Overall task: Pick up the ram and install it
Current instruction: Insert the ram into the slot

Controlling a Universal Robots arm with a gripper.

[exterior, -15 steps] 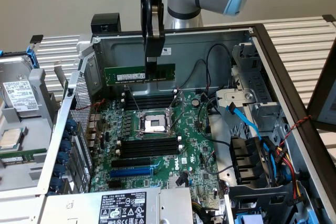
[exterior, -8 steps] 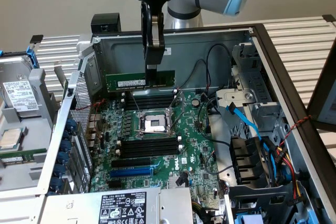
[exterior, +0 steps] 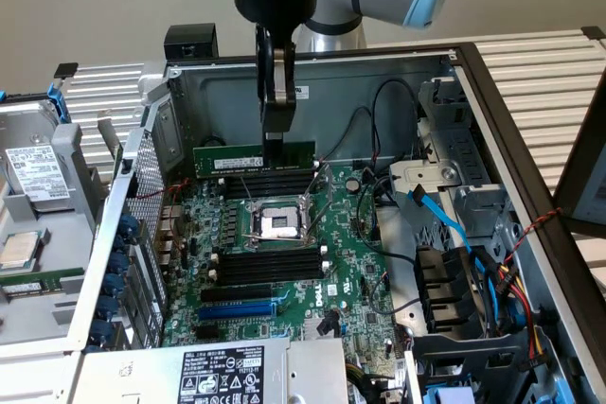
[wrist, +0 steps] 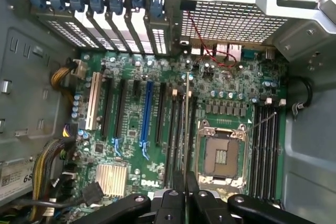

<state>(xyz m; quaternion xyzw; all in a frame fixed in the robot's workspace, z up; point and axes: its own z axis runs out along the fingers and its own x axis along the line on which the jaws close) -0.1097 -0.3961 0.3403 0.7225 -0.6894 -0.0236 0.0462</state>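
The ram [exterior: 232, 160], a long green stick with a white label, hangs level inside the open computer case. My gripper [exterior: 275, 147] comes straight down from above and is shut on the stick's right part. The stick sits just over the far bank of black memory slots [exterior: 275, 183], behind the CPU socket [exterior: 280, 224]; I cannot tell whether it touches a slot. In the wrist view the ram [wrist: 187, 114] shows edge-on as a thin line between my gripper [wrist: 186, 183] fingers, running along the slots [wrist: 176, 129] beside the CPU socket [wrist: 223, 156].
A second bank of black slots [exterior: 270, 264] and a blue slot [exterior: 237, 309] lie nearer on the motherboard. Black cables and a blue cable [exterior: 440, 217] crowd the exterior view's right. The case wall [exterior: 331, 92] rises behind; a drive tray [exterior: 38, 186] rests outside left.
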